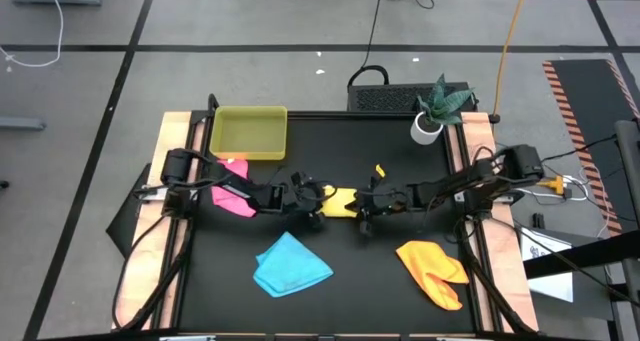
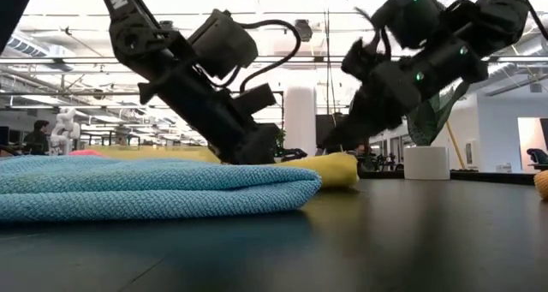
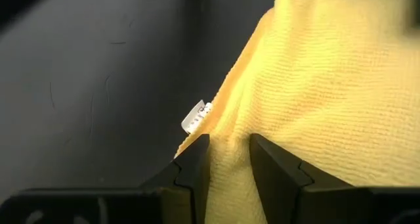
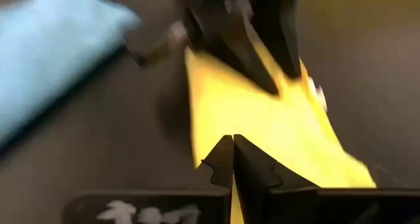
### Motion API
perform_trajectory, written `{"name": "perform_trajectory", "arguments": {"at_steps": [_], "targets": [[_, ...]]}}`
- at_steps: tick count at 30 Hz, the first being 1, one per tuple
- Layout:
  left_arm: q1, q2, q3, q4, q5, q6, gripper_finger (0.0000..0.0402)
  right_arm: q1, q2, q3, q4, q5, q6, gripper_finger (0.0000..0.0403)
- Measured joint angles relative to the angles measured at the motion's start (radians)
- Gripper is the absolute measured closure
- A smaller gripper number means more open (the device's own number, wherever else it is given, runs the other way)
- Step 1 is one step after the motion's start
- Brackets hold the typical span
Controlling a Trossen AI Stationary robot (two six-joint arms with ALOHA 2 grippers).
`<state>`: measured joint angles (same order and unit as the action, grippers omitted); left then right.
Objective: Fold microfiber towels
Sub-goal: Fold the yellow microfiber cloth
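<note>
The yellow towel (image 1: 340, 201) lies bunched on the black table's middle between my two grippers. My left gripper (image 1: 318, 202) is shut on its left end and my right gripper (image 1: 363, 211) on its right end. A white tag (image 3: 195, 115) sticks out of the towel's edge beside the left fingers. The pink towel (image 1: 233, 196) lies crumpled under my left arm. The blue towel (image 1: 290, 264) lies folded near the front, and the orange towel (image 1: 432, 271) lies at the front right. My left gripper pinches a ridge of the yellow towel (image 3: 230, 161) between its two fingers, close to the edge with the tag. The fingers slant down from the table's left side. The cloth around them rests on the table in soft folds. My right gripper has its two fingertips (image 4: 244, 159) closed together on the yellow towel's right part (image 4: 262, 135); a thin strip of yellow shows between them. It slants down from the table's right side. One layer or several, I cannot tell. The towel lies on the table.
A yellow-green tray (image 1: 248, 133) stands at the far left of the table. A potted plant in a white pot (image 1: 432, 116) stands at the far right corner. Bare black tabletop lies between the blue and orange towels.
</note>
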<state>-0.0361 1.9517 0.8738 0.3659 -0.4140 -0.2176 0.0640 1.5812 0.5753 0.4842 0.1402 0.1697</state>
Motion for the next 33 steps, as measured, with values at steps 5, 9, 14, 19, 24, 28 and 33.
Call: {"name": "perform_trajectory", "arguments": {"at_steps": [5, 9, 14, 19, 24, 28, 33], "targets": [[-0.004, -0.003, 0.0, 0.005, 0.002, 0.002, 0.0289, -0.026, 0.073, 0.0, -0.027, 0.015, 0.015, 0.0401], [-0.025, -0.056, -0.001, 0.0, 0.005, 0.008, 0.0289, -0.027, 0.072, 0.002, -0.101, 0.015, 0.032, 0.0401], [-0.045, -0.103, -0.001, -0.015, 0.006, 0.03, 0.0289, -0.011, 0.013, 0.0, -0.154, 0.013, 0.036, 0.0401], [-0.046, -0.104, -0.001, -0.016, 0.006, 0.032, 0.0289, 0.004, -0.055, -0.001, -0.138, 0.013, 0.049, 0.0401], [-0.037, -0.104, -0.001, -0.027, 0.006, 0.038, 0.0289, -0.01, -0.034, 0.0, -0.037, 0.02, 0.055, 0.0401], [-0.03, -0.085, 0.0, -0.023, 0.005, 0.039, 0.0289, -0.042, 0.004, 0.001, -0.042, 0.114, 0.091, 0.0401], [-0.025, -0.066, -0.001, -0.03, -0.031, 0.032, 0.0289, -0.07, 0.056, 0.0, -0.079, 0.148, 0.149, 0.0401]]}}
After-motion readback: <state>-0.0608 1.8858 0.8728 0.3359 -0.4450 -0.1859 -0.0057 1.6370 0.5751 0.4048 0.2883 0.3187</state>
